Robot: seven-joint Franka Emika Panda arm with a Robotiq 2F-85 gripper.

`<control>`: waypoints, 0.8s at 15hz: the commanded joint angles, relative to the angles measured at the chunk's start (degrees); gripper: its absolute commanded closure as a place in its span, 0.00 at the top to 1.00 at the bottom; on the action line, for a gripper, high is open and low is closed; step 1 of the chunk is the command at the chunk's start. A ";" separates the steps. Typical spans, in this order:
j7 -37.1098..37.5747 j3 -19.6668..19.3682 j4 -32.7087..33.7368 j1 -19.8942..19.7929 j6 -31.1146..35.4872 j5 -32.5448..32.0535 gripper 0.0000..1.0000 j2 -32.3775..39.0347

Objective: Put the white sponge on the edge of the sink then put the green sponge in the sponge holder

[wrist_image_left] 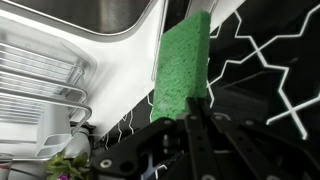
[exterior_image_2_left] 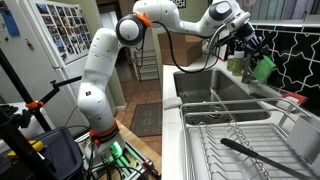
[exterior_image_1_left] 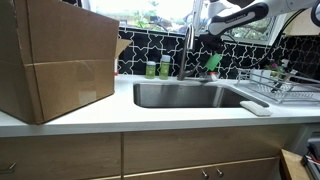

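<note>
Green sponge (wrist_image_left: pixel 183 62), white sponge (exterior_image_1_left: pixel 255 108)

The green sponge (wrist_image_left: pixel 183 65), a porous rectangle, hung upright with its upper end pinched in the gripper (wrist_image_left: pixel 190 118), above the 1 o'clock corner of the steel sink (exterior_image_1_left: pixel 170 95). The white sponge (exterior_image_1_left: pixel 255 108) lay flat, apparently on the rim at 4 o'clock.

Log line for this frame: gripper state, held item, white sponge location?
gripper: shut on green sponge | sponge: in air behind sink, near faucet | white sponge: on sink edge | holder step: not done
</note>
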 commanded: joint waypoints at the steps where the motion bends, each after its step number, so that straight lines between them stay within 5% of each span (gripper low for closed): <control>1: -3.45 0.25 0.92 -0.96 1.86 -0.41 0.05 1.75; 12: -14.06 0.63 0.38 -1.68 10.15 -0.41 0.06 5.53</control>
